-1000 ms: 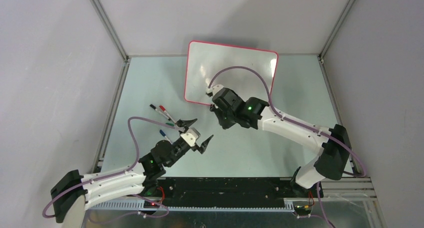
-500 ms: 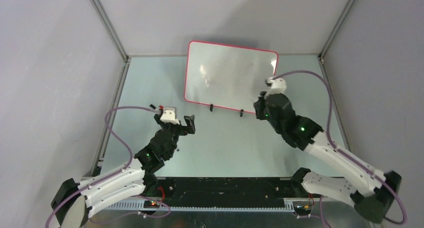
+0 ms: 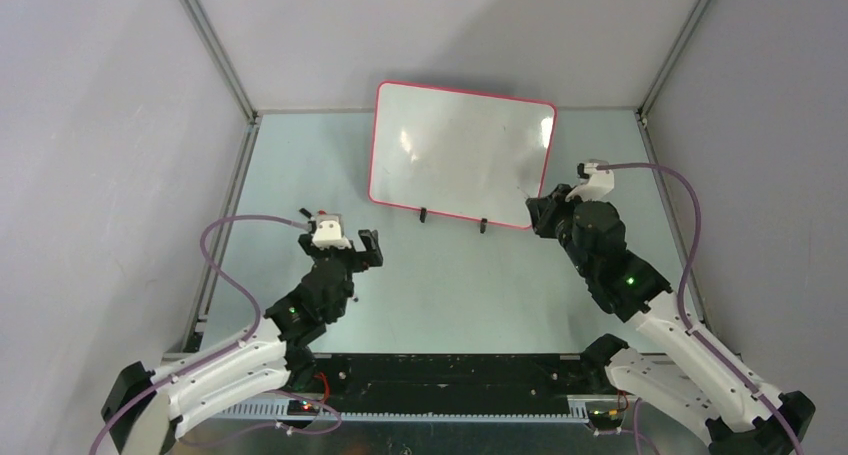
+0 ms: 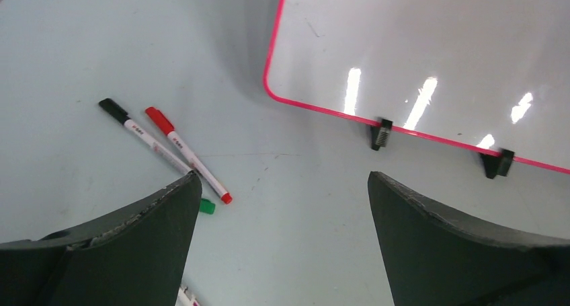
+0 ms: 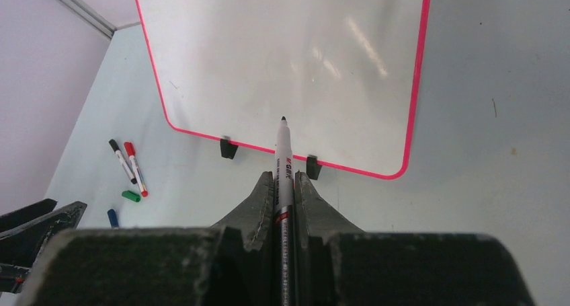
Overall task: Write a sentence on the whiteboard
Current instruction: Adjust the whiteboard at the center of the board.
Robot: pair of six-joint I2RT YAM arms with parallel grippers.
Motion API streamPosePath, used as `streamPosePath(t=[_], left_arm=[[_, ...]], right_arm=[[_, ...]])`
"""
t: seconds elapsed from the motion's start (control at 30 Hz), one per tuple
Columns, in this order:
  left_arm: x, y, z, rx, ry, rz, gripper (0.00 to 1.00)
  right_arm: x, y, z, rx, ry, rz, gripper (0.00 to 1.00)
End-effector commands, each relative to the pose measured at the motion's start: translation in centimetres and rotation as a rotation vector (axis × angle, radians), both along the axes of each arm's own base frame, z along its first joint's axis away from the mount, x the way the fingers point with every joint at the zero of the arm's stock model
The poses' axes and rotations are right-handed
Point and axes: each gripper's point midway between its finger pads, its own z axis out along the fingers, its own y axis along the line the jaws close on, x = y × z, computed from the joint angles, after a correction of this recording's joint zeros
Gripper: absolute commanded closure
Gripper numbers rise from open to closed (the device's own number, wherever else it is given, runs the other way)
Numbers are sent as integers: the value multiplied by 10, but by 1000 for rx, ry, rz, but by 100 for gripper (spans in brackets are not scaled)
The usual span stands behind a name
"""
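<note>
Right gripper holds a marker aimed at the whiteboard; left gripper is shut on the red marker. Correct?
No. In the left wrist view the left gripper is open and empty; the red marker lies on the table. The right gripper does hold a marker aimed at the whiteboard.

Glossy white on the whiteboard [image 5: 289,57], streaked with bright glare, with a smooth red-pink rim. Matt, faintly scuffed pale green on the bench [image 4: 87,44]. Dull black, grainy and worn pale at the edges, on left pincer [image 4: 282,185] and right pincer [image 5: 283,179]. Smooth plastic sheen on the marker [image 5: 283,151].
</note>
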Motion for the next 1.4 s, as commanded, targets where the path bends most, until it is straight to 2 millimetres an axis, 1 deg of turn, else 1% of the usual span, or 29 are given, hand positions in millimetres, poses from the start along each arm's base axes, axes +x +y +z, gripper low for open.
streamPosePath(t=[0.0,0.07,0.13,0.23,0.37,0.4,0.43,0.53,0.6,0.67,0.7,0.73,0.8,0.87,0.93,1.07,1.1,1.2,1.23,1.27,1.37], left_arm=[[4,16,6,-22,-20,113,1],[6,16,5,-16,-20,124,1],[8,16,5,-4,-12,136,1],[11,16,7,14,-6,145,1],[8,18,10,0,-29,138,1],[7,20,14,-13,-42,141,1],[6,22,13,-13,-46,146,1],[2,31,19,-45,-77,168,1],[0,33,23,-67,-92,169,1],[-3,32,26,-89,-99,154,2],[-3,32,26,-95,-101,149,2],[-5,31,28,-109,-105,134,2],[-7,29,30,-127,-108,117,2],[-8,29,31,-149,-115,114,1],[-7,26,32,-162,-114,100,1],[-5,15,29,-160,-93,62,1],[-4,12,26,-147,-78,52,1],[-3,4,26,-118,-58,15,1],[-4,-2,24,-88,-45,-24,1],[-6,-11,22,-73,-35,-84,1],[-6,-19,19,-50,-29,-130,1]], right_arm=[[1,-6,24,47,-80,-24,100],[1,-13,24,47,-81,-61,100],[1,-16,23,43,-76,-71,100],[3,-14,21,20,-79,-62,100],[5,-13,26,37,-95,-63,100],[6,-11,27,44,-97,-57,100],[6,-9,26,55,-92,-53,100],[8,4,30,100,-94,-10,100],[8,20,34,180,-79,43,100],[10,27,38,265,-47,33,100],[9,29,35,279,-23,25,100],[11,32,37,311,-3,16,100],[11,35,31,338,55,-4,100],[11,36,18,379,126,-51,100],[11,42,12,369,147,-32,100],[16,36,20,364,119,-34,100],[16,35,24,345,100,-21,100],[17,34,30,300,58,7,100],[17,35,28,268,47,30,100],[17,40,28,260,39,57,100],[23,43,21,226,40,64,100]])
